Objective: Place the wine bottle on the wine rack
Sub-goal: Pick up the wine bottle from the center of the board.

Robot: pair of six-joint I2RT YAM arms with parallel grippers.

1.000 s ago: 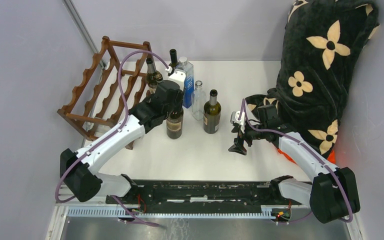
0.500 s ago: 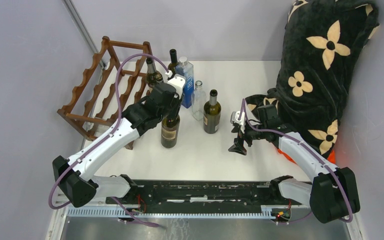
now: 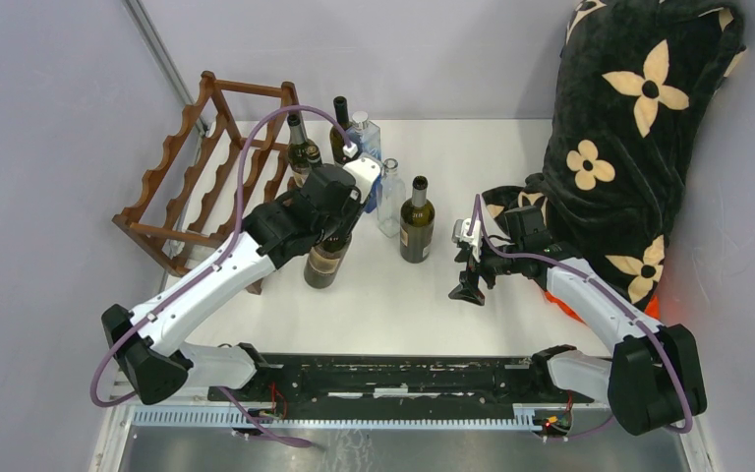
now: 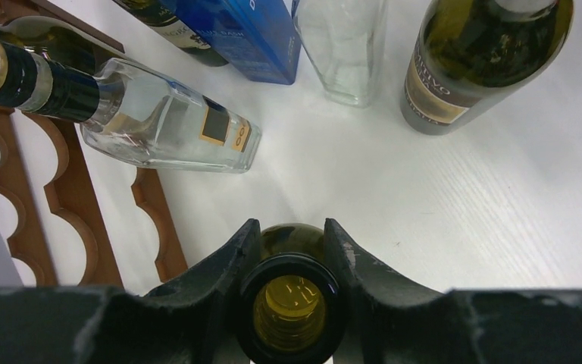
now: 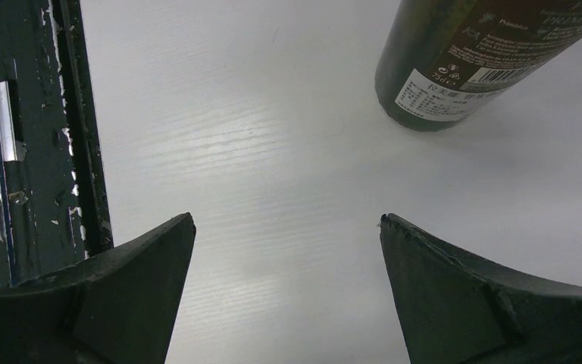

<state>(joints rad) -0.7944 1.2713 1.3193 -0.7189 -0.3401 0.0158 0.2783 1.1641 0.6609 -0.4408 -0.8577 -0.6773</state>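
My left gripper (image 3: 339,208) is shut on the neck of a dark green wine bottle (image 3: 323,264), which stands slightly tilted on the white table, right of the rack's near end. In the left wrist view my fingers (image 4: 235,246) clamp the open-mouthed neck (image 4: 291,302) on both sides. The reddish-brown wine rack (image 3: 202,167) with wavy rails stands at the far left, with no bottle on it; its rails also show in the left wrist view (image 4: 61,189). My right gripper (image 3: 467,285) is open and empty over bare table (image 5: 288,220).
Several other bottles stand behind the held one: a clear one with a dark neck (image 3: 302,147) by the rack, a dark one (image 3: 340,120), a blue one (image 3: 369,147), a clear one (image 3: 390,197) and a green one (image 3: 416,221). A black flowered blanket (image 3: 639,128) fills the right.
My left gripper has pulled the wine bottle toward the near left, away from the other bottles. The right arm has not moved.
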